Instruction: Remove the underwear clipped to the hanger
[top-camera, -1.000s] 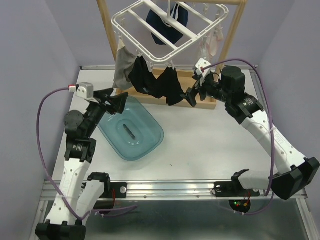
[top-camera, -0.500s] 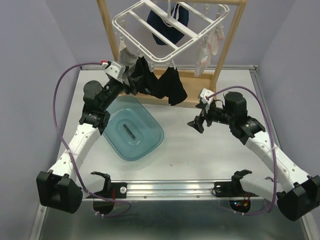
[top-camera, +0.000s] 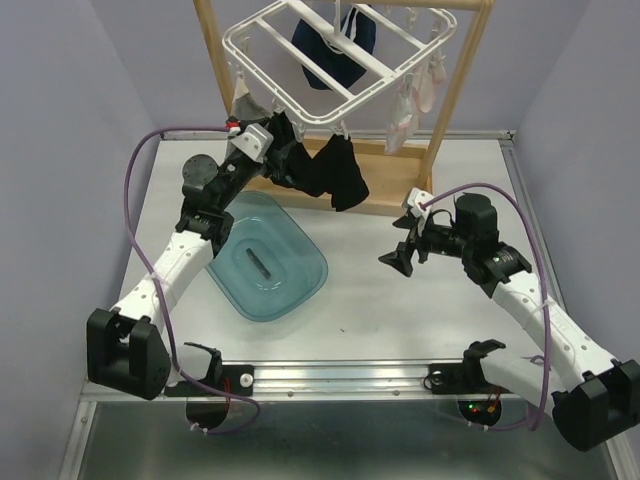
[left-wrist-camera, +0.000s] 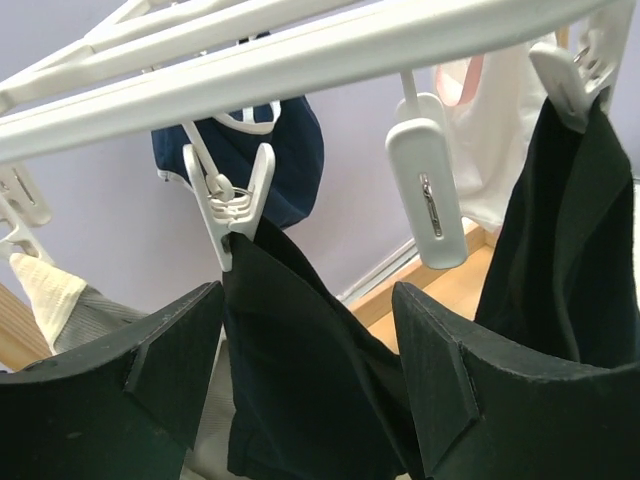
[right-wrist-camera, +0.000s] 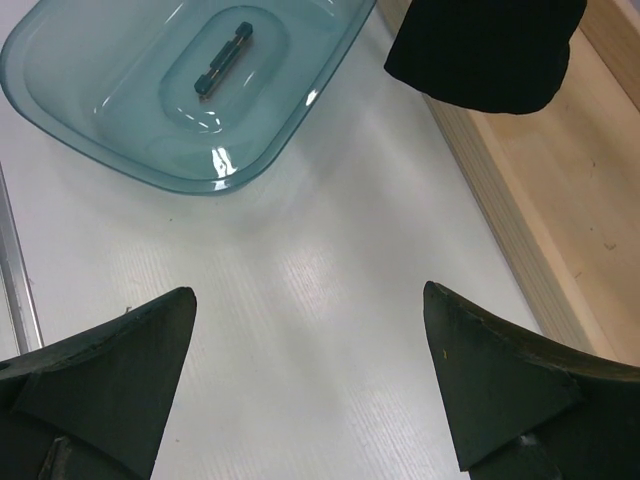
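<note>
The white hanger (top-camera: 330, 60) hangs from a wooden stand. Black underwear (top-camera: 335, 172) is clipped along its front bar. Navy underwear (top-camera: 335, 45) hangs inside the frame, a grey piece (top-camera: 243, 105) at the left and pale pieces (top-camera: 408, 100) at the right. My left gripper (top-camera: 276, 160) is raised to the leftmost black piece. In the left wrist view a white clip (left-wrist-camera: 235, 200) holds that black underwear (left-wrist-camera: 300, 380), and my left gripper (left-wrist-camera: 305, 290) stands open around it, with a gap at the right finger (left-wrist-camera: 470, 400). My right gripper (top-camera: 400, 258) hovers open over the table.
A teal plastic tub (top-camera: 262, 255) sits on the table below the rack, also in the right wrist view (right-wrist-camera: 180, 80). The stand's wooden base (right-wrist-camera: 560, 200) runs along the back. An empty clip (left-wrist-camera: 428, 190) dangles beside the black cloth.
My left arm moved sideways to the black underwear, its jaws narrowing slightly. My right arm drew back from the rack and lowered toward the table.
</note>
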